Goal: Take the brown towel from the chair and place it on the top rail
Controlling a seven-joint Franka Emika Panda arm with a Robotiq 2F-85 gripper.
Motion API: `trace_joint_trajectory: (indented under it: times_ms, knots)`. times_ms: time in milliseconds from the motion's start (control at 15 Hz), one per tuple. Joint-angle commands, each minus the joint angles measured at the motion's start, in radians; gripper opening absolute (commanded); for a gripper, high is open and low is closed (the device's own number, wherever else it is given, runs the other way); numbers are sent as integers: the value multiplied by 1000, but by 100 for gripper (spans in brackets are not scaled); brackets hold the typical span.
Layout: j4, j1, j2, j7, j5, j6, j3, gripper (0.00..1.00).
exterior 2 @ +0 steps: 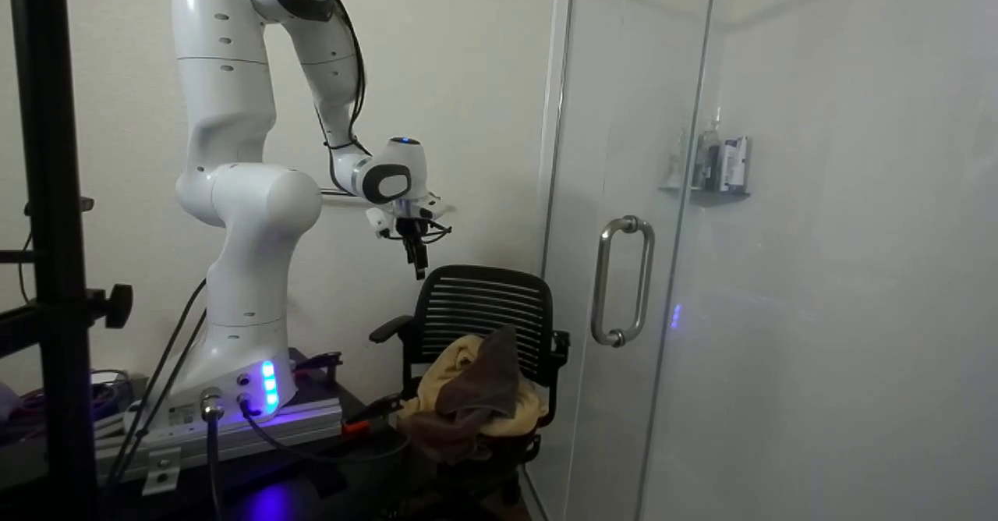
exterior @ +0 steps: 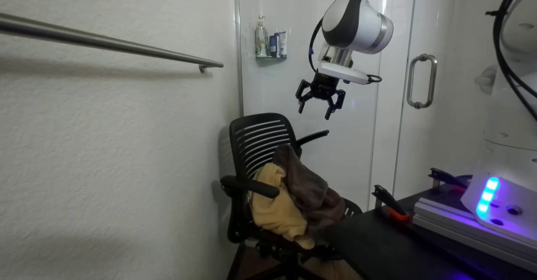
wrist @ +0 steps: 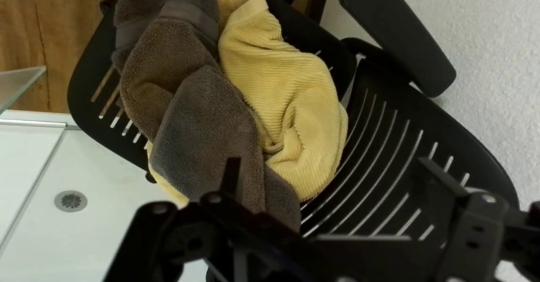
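Note:
The brown towel lies crumpled on the black chair, against the backrest and partly over a yellow towel. In an exterior view the brown towel forms a raised peak. The metal rail is fixed to the wall, higher than the chair. My gripper is open and empty, pointing down above the chair, apart from the towels. In the wrist view the gripper's fingers are wide apart; one overlaps the brown towel in the picture, the other the backrest.
The chair's armrest stands beside the textured wall. A glass shower door with a metal handle is near the chair. A corner shelf holds bottles. A black table with clamps carries the robot base.

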Motion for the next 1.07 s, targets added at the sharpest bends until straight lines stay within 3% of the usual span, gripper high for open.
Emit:
trace_joint_trajectory:
  times_ms: [0, 200, 467, 533, 733, 867, 933, 1000]
  knots:
    - [65, 26, 102, -217, 118, -81, -143, 100]
    - [125, 60, 163, -431, 275, -277, -276, 100]
    - [249, -24, 346, -757, 466, -540, -356, 100]
    - [291, -164, 409, -826, 488, -603, -251, 100]
    - [450, -314, 594, -897, 422, -800, -204, 100]
    - [576, -377, 682, -818, 343, -865, -190, 100]
    - [440, -372, 578, -842, 366, -778, -165, 100]
    - [481, -398, 617, -838, 353, -789, -157, 100]
